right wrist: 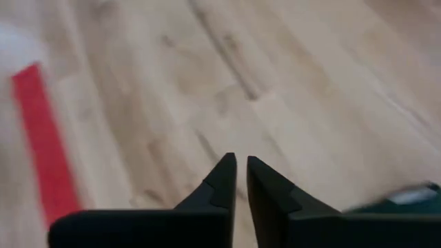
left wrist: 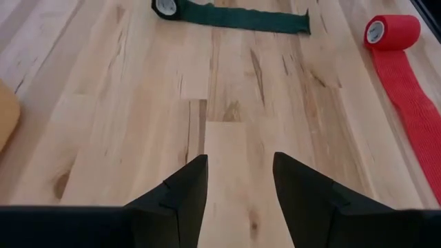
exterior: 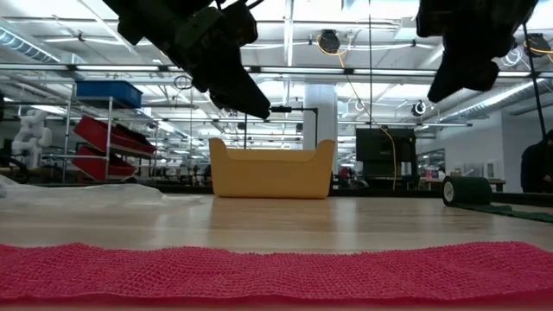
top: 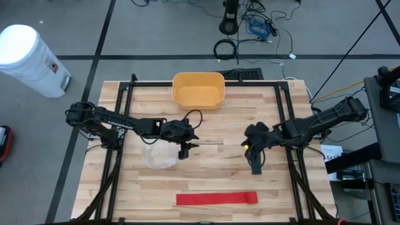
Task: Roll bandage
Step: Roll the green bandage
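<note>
A red bandage lies flat along the table's near edge, its rolled end at the right. A dark green bandage lies unrolled at mid right, its roll at the far end. My right gripper hangs above the table close to the green bandage, touching nothing, with only a narrow gap between its fingertips. My left gripper is open over bare wood at mid left, pointing toward the table's right edge and slanting down.
A yellow bin stands at the far middle of the table. A clear plastic bag lies on the wood just below my left arm. Bare wood lies between the two grippers. A black frame runs around the table.
</note>
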Robot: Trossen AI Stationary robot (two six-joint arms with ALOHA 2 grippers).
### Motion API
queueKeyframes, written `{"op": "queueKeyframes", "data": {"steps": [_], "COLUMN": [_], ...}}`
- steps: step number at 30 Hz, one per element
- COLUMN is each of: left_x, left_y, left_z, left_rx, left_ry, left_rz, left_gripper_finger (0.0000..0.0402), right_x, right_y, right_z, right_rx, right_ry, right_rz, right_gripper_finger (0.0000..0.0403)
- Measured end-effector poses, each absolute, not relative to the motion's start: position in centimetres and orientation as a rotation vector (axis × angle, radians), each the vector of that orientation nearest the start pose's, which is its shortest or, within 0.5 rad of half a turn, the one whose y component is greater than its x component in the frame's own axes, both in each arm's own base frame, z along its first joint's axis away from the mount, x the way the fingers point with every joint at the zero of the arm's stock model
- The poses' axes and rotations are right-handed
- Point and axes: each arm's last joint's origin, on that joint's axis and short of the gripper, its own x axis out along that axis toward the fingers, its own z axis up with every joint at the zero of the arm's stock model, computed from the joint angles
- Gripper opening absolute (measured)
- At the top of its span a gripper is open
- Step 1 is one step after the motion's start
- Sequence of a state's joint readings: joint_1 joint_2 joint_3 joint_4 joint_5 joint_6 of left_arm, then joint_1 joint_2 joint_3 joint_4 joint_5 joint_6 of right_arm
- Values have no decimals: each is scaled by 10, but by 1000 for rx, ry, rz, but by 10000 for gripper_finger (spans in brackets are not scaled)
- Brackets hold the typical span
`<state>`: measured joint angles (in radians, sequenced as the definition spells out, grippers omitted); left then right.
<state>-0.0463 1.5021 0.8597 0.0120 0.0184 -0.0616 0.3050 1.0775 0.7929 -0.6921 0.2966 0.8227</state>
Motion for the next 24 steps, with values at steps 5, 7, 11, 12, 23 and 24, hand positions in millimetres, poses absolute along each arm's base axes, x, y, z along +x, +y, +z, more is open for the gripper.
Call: {"op": "queueKeyframes", "data": {"steps": [5, 7, 11, 12, 23, 24], "left_x": [312, 312, 316, 317, 322, 322], "left_y": [-16, -16, -16, -16, -24, -25], "left_z": [211, 212, 226, 230, 245, 245], "left_rx": [-39, -38, -37, -38, -31, -30], "left_ry": [636, 638, 639, 638, 625, 628], "left_rz": [-66, -68, -68, -68, -93, -95], "left_gripper_finger": [171, 171, 171, 171, 171, 171], "right_x": [190, 190, 188, 187, 194, 195], "right_y": [48, 46, 40, 38, 22, 20], "right_z": [244, 243, 240, 239, 216, 214], "right_rx": [476, 502, 567, 570, 556, 564], "right_ry": [848, 840, 842, 848, 974, 985], "right_rz": [-481, -522, -628, -653, -874, -896], "right_gripper_finger": [75, 92, 122, 129, 210, 215]}}
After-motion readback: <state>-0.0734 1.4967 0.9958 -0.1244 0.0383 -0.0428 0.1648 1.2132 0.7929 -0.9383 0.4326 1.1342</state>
